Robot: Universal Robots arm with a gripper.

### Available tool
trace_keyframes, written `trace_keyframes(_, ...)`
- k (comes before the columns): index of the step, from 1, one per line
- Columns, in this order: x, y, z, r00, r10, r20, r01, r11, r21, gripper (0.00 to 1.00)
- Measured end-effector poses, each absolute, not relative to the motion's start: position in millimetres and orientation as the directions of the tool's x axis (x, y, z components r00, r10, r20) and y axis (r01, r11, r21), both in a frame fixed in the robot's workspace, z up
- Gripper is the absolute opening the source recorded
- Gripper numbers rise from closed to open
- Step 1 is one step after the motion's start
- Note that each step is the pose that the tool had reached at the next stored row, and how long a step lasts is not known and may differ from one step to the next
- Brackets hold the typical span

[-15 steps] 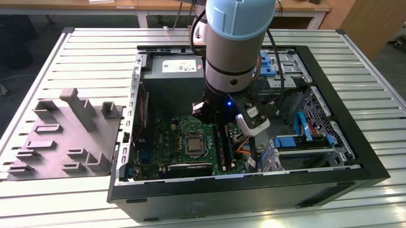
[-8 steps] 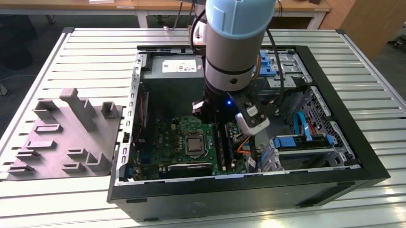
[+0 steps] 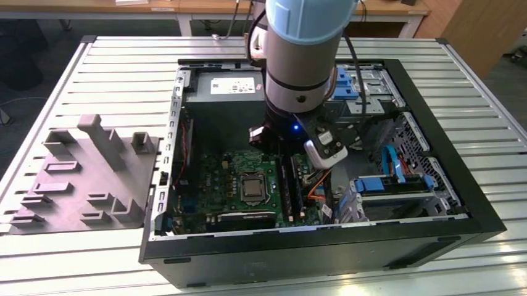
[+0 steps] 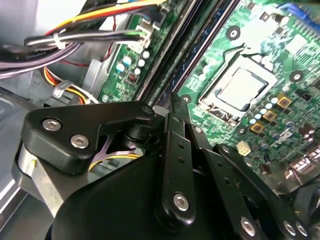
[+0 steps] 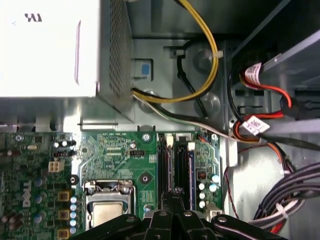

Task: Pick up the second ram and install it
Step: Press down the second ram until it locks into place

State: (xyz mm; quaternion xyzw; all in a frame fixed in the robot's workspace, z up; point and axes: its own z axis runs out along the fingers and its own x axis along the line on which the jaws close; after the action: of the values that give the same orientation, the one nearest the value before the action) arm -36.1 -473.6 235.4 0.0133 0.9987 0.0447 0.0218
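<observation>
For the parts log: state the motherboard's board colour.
Green, on the motherboard, best in the first wrist view.

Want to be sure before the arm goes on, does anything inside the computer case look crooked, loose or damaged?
Nothing stands out. The motherboard lies flat, the processor socket is latched, and the cables look intact. The gripper sits over the memory slots.

You have the open case lying on the table, with a foam tray just beside it on the exterior view's left. Inside, the motherboard carries the socket, and the slots lie just to its right in that view. Your hand sits over the slots.
</observation>
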Motion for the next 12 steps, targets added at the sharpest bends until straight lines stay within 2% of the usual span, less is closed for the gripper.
trace_keyframes(12, -36, -455, 234, -0.999, 0.029, -0.042, 0.025, 0.996, 0.09, 0.11)
